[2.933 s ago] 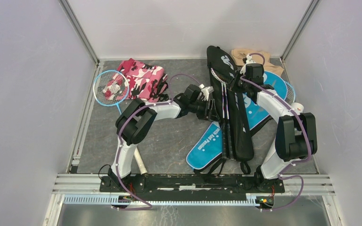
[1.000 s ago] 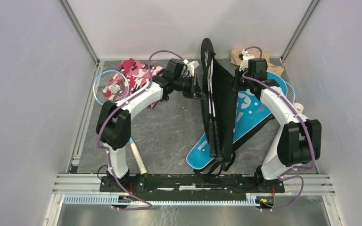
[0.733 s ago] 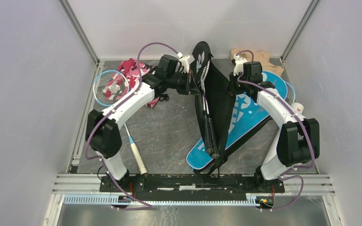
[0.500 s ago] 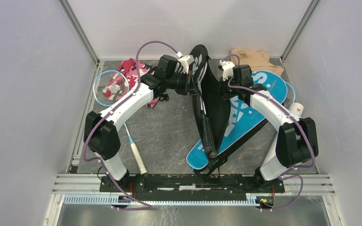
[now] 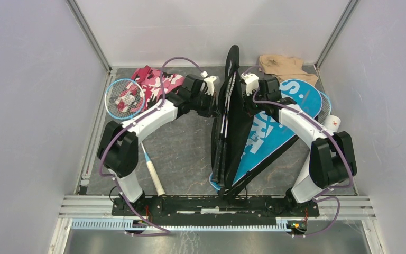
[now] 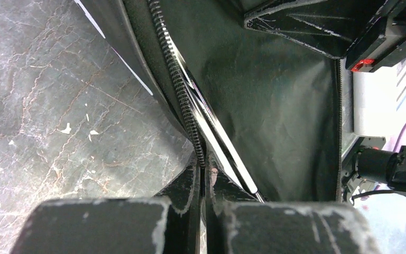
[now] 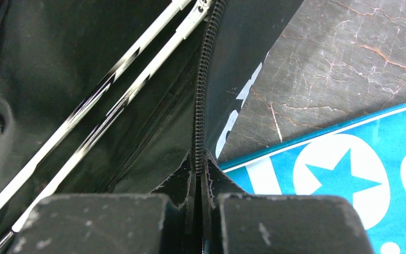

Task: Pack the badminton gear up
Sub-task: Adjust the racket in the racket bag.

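Observation:
The black cover (image 5: 233,119) stands on edge mid-table, pinched between both grippers, its lower end near the arm bases. My left gripper (image 5: 215,103) is shut on its left zipper edge (image 6: 186,106). My right gripper (image 5: 246,99) is shut on the right zipper edge (image 7: 198,100). Two racket shafts (image 7: 111,90) lie inside the cover and also show in the left wrist view as racket shafts (image 6: 217,143). The blue cover (image 5: 277,119) lies flat under and right of the black one. A blue-framed racket (image 5: 124,98) lies at the left. A white tube (image 5: 333,122) sits at the right.
The pink camouflage cloth (image 5: 157,84) lies at the back left beside the racket head. A beige cloth (image 5: 281,64) is at the back right. The loose racket's white handle (image 5: 153,177) reaches toward the left arm's base. White walls close in the table on three sides.
The left gripper closed and both grippers moved left, holding the black cover's two zipper edges. The cover turned from spread open to a narrow upright shape, and its lower end swung left.

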